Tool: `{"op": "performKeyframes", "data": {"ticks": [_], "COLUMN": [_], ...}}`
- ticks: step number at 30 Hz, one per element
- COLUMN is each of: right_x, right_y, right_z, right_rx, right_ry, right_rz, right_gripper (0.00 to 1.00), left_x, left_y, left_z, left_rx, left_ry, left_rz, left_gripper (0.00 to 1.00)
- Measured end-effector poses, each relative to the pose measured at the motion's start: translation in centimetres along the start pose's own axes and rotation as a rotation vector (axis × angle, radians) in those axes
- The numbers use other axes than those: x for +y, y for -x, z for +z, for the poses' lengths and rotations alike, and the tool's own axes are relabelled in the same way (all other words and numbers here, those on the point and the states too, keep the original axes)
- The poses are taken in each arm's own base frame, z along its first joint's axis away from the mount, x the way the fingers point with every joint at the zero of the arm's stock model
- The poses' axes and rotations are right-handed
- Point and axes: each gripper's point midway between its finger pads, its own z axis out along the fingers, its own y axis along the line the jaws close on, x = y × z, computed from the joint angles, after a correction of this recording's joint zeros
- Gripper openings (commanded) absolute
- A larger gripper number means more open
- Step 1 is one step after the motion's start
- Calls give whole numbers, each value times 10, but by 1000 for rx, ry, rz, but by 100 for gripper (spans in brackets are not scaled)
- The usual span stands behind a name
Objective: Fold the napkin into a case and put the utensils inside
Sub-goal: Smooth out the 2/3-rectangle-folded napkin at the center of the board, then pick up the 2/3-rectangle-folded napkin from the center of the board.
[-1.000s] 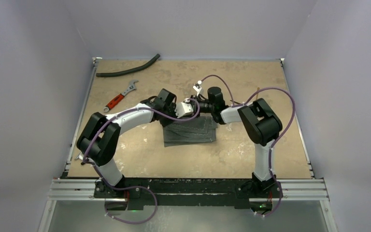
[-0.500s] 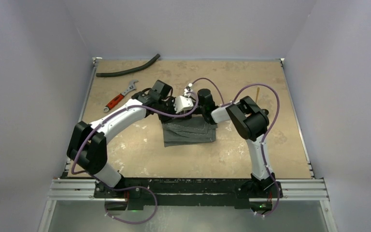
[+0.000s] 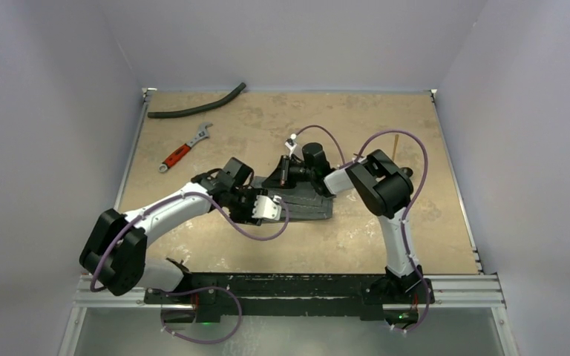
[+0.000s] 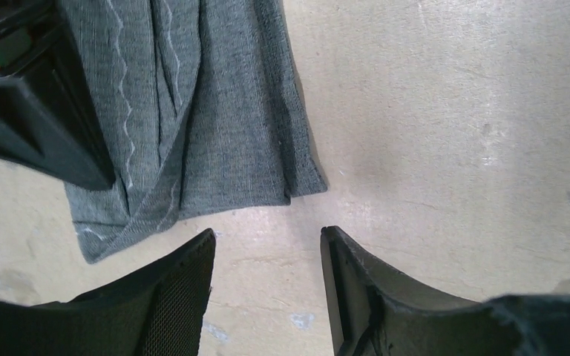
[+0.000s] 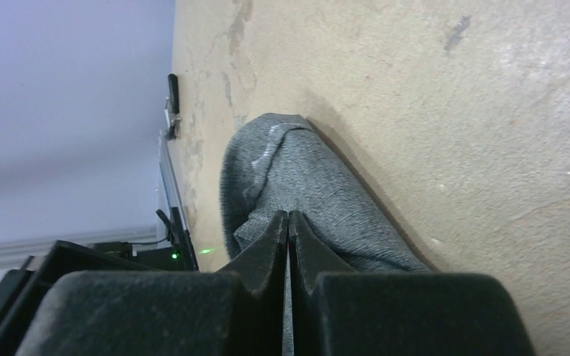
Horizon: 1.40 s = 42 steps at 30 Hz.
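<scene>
The grey napkin (image 3: 306,202) lies folded mid-table. It also shows in the left wrist view (image 4: 193,111). My right gripper (image 3: 285,171) is shut on a fold at its far left part and rests low on that cloth; the right wrist view shows the jaws (image 5: 288,219) pressed together on grey cloth (image 5: 304,170). My left gripper (image 3: 266,211) is open and empty, low over bare table just off the napkin's near corner (image 4: 267,241). A thin gold utensil (image 3: 395,141) lies at the far right. I cannot make out the black utensil.
A red-handled wrench (image 3: 182,153) and a long black hose (image 3: 197,108) lie at the far left of the table (image 3: 215,245). The right arm's black gripper body (image 4: 37,111) overlaps the napkin in the left wrist view. Walls close in the left, right and far sides.
My left gripper has drawn back from the napkin's far left edge toward the near side and is open. The right gripper moved down, still shut.
</scene>
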Motion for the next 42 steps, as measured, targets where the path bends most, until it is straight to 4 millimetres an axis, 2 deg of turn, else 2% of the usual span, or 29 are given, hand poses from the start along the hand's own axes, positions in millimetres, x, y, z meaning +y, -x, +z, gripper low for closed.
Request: {"op": "performKeyframes", "data": {"ticks": [3,8,14,17,21,25,27,32,34,42], "right_x": [10,38,51,47,30,-1,-15,-13,-14,-14], "right_y": [5,15,14,13,6,-14,-28,-27,-27,-26], "right_z": [-4,-14,-26,-27,-26,-27,-29,-31,-31,-32], "right_rx": [-10,-43,-52,-47,-35,-11,4,-29,-36,-61], "right_ry": [16,70,73,50,2,-58,-76,-54,-52,-50], "right_rz": [-14,-55,-112,-146,-147,-111,-82,-109,-115,-135], "right_gripper": [5,4,2,0,0,0,0,0,0,0], "left_x": [2,-4,-11,-8,-2,2,3,1,1,4], "left_y": [5,1,-7,-9,-8,-6,-5,-6,-6,-5], "left_z": [6,17,26,29,35,39,41,45,46,44], "left_rx": [-33,-47,-33,-24,-12,-6,-5,-1,0,2], "left_ry": [39,65,55,62,82,98,105,115,123,139], "left_rz": [91,233,354,383,416,442,454,471,469,402], "left_gripper": [53,52,53,52,48,41,34,7,1,0]}}
